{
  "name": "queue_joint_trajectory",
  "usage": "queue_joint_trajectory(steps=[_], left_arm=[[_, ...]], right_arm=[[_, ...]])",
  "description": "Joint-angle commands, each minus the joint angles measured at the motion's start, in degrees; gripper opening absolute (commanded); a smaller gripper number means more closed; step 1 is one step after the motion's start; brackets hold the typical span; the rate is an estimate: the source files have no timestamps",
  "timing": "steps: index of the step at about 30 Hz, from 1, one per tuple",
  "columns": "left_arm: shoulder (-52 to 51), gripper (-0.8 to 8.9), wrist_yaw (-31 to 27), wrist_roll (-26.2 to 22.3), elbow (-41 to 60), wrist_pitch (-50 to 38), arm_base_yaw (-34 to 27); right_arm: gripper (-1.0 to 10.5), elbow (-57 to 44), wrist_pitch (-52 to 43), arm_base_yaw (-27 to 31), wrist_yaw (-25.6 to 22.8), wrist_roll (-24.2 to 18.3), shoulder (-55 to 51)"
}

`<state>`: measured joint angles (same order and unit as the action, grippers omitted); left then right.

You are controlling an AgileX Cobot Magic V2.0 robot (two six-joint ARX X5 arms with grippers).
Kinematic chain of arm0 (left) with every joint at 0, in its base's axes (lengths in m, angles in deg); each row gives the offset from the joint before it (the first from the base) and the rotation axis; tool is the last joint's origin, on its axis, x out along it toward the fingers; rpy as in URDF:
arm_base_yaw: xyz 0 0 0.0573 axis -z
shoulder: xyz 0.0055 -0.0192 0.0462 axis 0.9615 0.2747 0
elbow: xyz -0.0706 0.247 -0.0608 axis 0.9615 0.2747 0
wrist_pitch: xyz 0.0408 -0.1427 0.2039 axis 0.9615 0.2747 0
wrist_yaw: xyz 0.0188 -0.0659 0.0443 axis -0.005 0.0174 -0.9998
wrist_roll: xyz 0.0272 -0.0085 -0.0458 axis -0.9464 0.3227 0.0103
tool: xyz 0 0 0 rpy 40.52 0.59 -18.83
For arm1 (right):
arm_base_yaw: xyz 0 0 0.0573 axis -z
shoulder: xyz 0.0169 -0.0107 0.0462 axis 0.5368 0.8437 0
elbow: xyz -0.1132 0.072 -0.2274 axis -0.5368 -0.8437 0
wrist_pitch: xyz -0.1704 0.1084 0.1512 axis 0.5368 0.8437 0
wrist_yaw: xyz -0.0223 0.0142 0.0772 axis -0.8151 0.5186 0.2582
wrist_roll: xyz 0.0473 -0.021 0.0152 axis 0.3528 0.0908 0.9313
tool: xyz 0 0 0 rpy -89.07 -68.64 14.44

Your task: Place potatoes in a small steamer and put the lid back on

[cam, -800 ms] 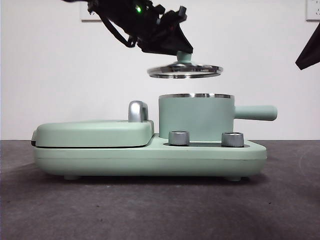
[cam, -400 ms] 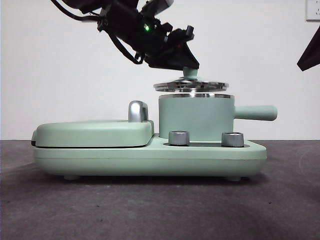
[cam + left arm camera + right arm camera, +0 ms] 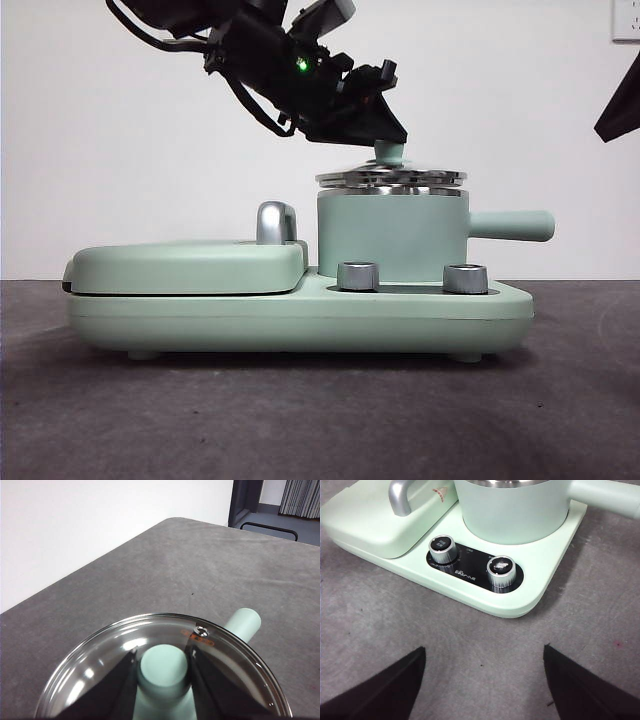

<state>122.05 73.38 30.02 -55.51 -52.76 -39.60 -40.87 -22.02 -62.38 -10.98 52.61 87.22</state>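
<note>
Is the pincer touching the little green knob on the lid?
Touching. In the left wrist view, the left pincer has both black jaws pressed against the sides of the lid's knob, no gap showing.

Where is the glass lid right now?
In the front view the lid sits on the rim of the small steamer, right of the flat grill cover. The left hand grips its knob.
</note>
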Motion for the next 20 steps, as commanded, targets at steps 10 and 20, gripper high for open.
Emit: queue_joint_trajectory(steps=[10, 20], left_arm=[[1.4, 0.14, 1.4, 0.3, -2.2, -1.3, 0.8], [2.2, 0.15, 1.1, 1.3, -2.2, -0.5, 0.8]], right_arm=[[3.7, 0.1, 0.2, -0.3, -0.3, 0.6, 0.2], [3.7, 0.1, 0.3, -0.3, -0.2, 0.6, 0.2]])
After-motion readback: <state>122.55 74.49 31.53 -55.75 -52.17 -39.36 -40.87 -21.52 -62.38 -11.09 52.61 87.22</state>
